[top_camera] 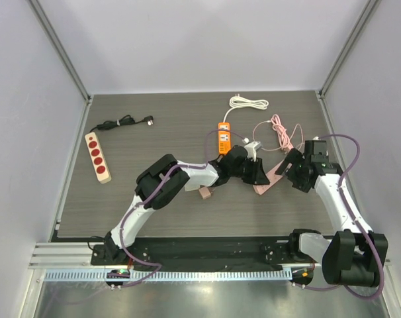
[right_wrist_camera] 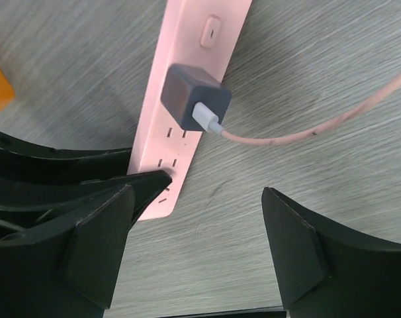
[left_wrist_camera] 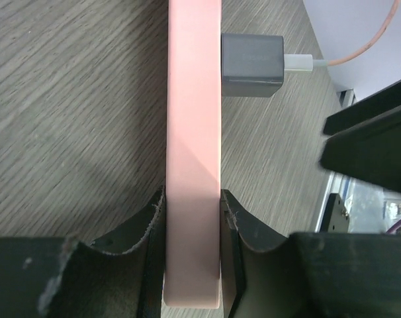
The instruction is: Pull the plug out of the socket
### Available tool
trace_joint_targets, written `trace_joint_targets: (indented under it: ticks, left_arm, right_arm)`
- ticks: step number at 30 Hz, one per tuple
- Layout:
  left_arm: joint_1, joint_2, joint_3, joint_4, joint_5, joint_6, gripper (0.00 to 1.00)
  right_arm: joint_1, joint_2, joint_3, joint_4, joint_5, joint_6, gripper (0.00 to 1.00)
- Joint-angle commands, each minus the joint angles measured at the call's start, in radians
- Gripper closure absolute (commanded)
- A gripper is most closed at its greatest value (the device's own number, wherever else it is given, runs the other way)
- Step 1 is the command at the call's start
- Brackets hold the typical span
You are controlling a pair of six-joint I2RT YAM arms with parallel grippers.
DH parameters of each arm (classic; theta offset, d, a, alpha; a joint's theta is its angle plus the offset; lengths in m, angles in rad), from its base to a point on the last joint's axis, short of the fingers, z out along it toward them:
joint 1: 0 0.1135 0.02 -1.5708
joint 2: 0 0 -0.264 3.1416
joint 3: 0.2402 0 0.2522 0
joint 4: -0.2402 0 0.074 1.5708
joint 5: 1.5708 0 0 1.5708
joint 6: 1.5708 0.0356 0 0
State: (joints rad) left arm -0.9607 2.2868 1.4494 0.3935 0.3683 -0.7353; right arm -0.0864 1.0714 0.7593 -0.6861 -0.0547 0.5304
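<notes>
1. Seen from above, a pink power strip lies on the wooden table, toward 3 o'clock from the table's centre. Both arms reach in to it.
2. The left claw is clamped across one end of the strip, one pad pressed against each long side. It appears to pin the strip so that it cannot slide or lift.
3. In the left wrist view, a grey plug sits in the strip's socket face. It juts out toward 3 o'clock, well up the strip from the clamped end.
4. A white connector enters the back of the plug. A pink cable runs from it toward 3 o'clock.
5. The right claw hovers with its jaws apart and nothing between them. In its own wrist view the plug lies toward 12 o'clock from the gap, not yet between the fingers.
6. An orange power strip lies just beyond the left claw at 12 o'clock. A beige strip with red sockets rests far off at 9 o'clock. Neither belongs to the task.
7. Step in hand, as I judge it: the strip is braced and the right claw is lining up on the plug. The plug is fully seated, so the pull has not begun.
8. The next move calls for the right claw to advance until its fingers straddle the grey body rather than the cable. It must then close firmly and draw straight away from the socket face while the left claw holds firm.
</notes>
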Motion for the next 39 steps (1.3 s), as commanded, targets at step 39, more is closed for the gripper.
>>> trace_joint_targets:
  ticks: [39]
  left_arm:
    - [0.054,0.082,-0.029,-0.14,-0.039,-0.053,1.0]
  right_arm:
    - [-0.079,0.162,-0.143,0.496,-0.073,0.218,0.4]
